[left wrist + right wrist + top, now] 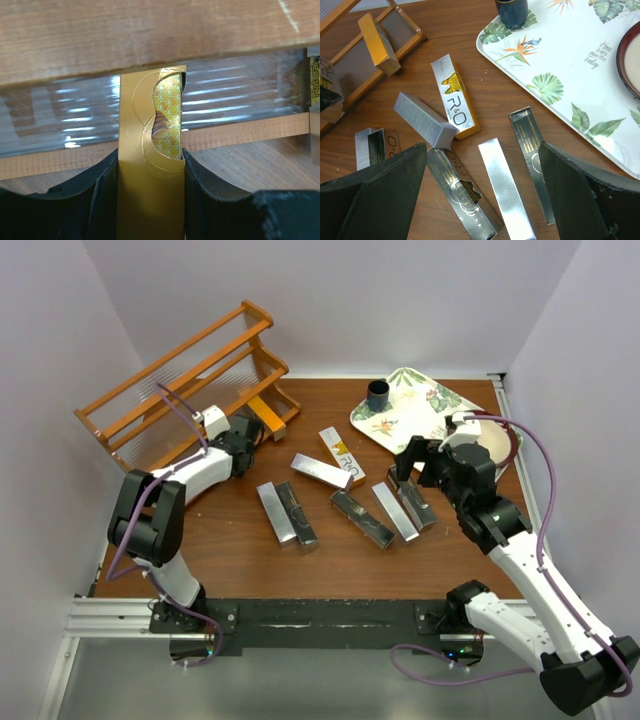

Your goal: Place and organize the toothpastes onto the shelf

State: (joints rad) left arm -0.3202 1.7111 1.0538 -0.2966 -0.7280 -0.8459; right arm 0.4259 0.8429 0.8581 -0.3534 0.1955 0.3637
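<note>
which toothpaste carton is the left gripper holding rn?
The gold carton with the honeycomb cutout, pinched in the left gripper at the shelf; another gold carton is on the shelf, the rest lie loose.

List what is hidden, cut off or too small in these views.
- Left wrist: lower end of the gold carton, cut by the bottom edge; its top, lost at the shelf rail.
- Right wrist: the bowl, cut by the right edge; the dark cup, by the top edge.
- Top external: print on the silver cartons, too small to read.
</note>
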